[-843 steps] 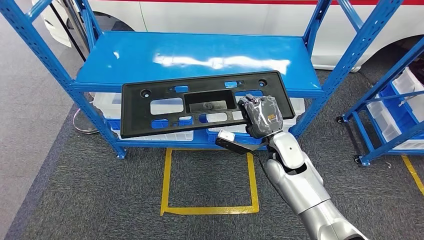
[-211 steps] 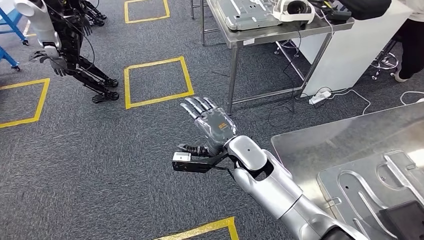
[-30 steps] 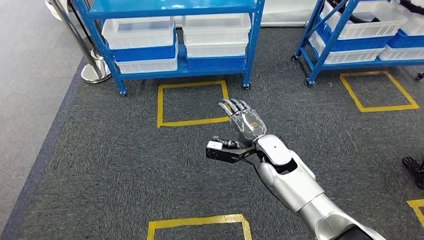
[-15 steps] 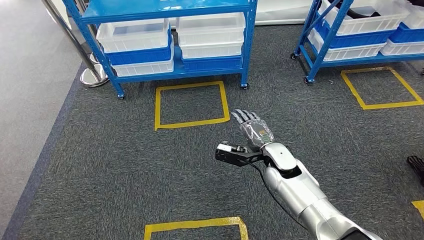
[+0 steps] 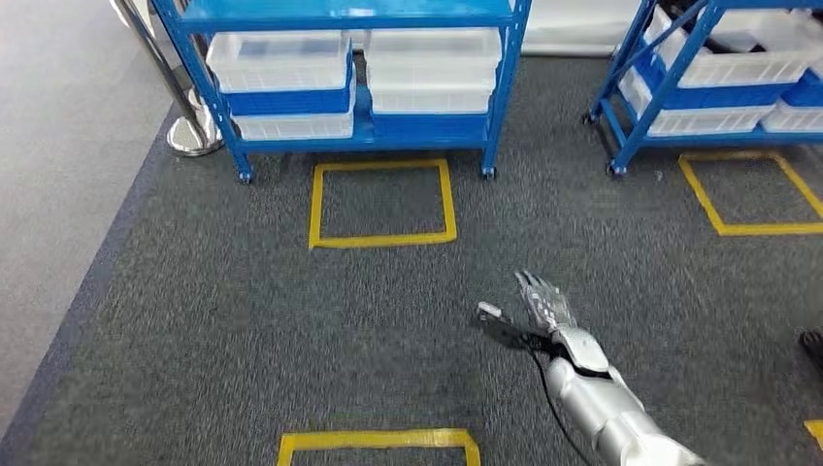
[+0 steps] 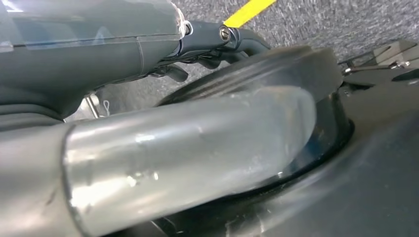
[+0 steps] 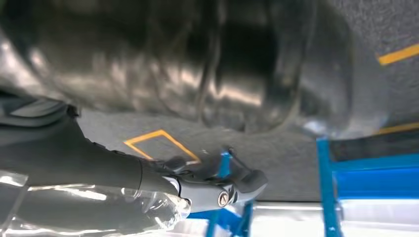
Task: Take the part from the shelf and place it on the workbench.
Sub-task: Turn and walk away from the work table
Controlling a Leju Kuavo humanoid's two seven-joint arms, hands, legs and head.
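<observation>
My right hand hangs low over the grey carpet at the lower right of the head view, fingers stretched out and apart, with nothing in it. In the right wrist view the same hand reaches toward the shelf legs, its thumb free. The blue shelf stands ahead at the top of the head view, with white bins on its lower level. My left hand lies close against my body in the left wrist view; its dark fingers are partly hidden, so I cannot tell how they lie.
A yellow taped square marks the carpet in front of the shelf. A second blue shelf with bins stands at the right. A silver post base sits left of the shelf. Another yellow outline lies near my feet.
My right arm has dropped, so the hand now sits lower and further right in the picture. The camera has shifted a little; the shelf itself has not moved.
</observation>
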